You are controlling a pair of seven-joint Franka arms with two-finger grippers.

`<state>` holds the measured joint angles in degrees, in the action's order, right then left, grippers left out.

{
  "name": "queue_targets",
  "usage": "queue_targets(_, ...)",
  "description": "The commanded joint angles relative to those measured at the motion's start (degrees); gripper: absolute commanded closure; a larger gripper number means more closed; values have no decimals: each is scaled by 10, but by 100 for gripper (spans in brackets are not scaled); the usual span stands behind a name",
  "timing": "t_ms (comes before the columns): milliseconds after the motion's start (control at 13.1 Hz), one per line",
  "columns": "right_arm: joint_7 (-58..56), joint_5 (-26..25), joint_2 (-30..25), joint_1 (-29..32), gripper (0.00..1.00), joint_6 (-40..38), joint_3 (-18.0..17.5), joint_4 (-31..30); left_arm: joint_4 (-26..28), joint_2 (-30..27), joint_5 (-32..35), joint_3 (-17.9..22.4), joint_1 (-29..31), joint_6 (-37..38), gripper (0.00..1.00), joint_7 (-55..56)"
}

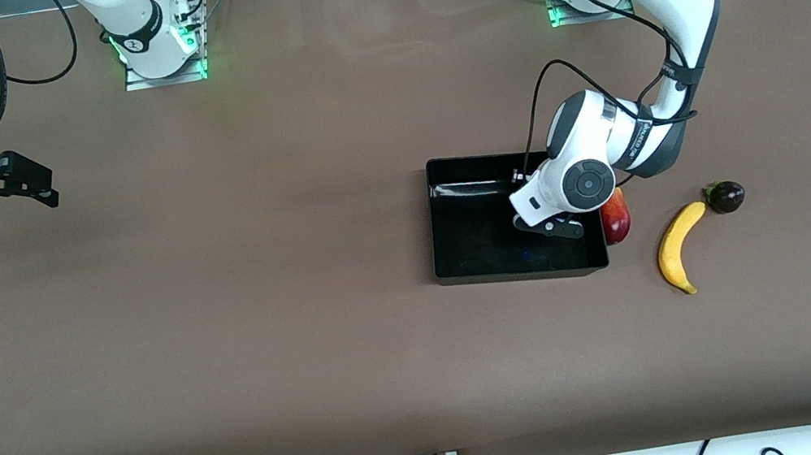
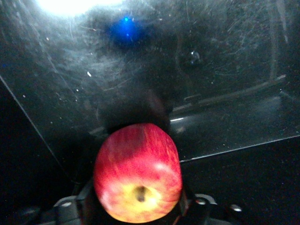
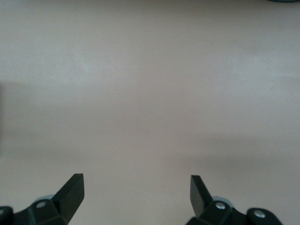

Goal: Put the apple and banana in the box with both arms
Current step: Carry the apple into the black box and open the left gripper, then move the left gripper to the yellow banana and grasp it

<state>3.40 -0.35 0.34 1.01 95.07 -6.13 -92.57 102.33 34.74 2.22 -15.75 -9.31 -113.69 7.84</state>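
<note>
Currently the apple [image 2: 138,173] is showing red skin with a yellowish patch around its stem dimple, and the left gripper [image 2: 136,208] is opening its fingers to let it go. In the front view this gripper [image 1: 562,224] is hanging over the box [image 1: 459,251], a shallow black bin with glossy walls, at the end toward the left arm's side of the table. The left arm is reaching down from its base, with its wrist bent over the box wall. No fruit is showing on the visible part of the box floor.

The banana [image 1: 679,248], long, curved and plain yellow, is lying on the table [image 1: 225,332] near the box, toward the left arm's end. A red-yellow mango [image 1: 615,217] is lying just beside the box wall, and a dark round fruit [image 1: 726,196] is sitting at the banana's tip.

The right gripper [image 3: 137,190] is waiting over bare table at the right arm's end [image 1: 23,183], its fingers spread apart and holding nothing.
</note>
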Motion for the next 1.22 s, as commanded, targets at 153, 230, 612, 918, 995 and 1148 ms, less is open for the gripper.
queue_targets(153,0,-6,3,7,0,-2,-6,10,-75,-56,17,9,0,110,0,55)
queue_targets(230,0,-5,3,7,0,-2,-6,10,-111,-56,30,21,4,149,0,54)
queue_targets(612,0,-6,3,7,0,-2,-6,10,-134,-33,126,42,66,162,0,-146)
queue_targets(918,0,-5,3,7,0,-2,-6,10,-95,14,148,37,144,36,0,-315)
queue_targets(995,0,-5,3,7,0,-2,-6,10,-78,18,149,38,148,-2,0,-337)
queue_targets(1148,0,-6,3,7,0,-2,-6,10,-61,31,152,39,169,-50,0,-370)
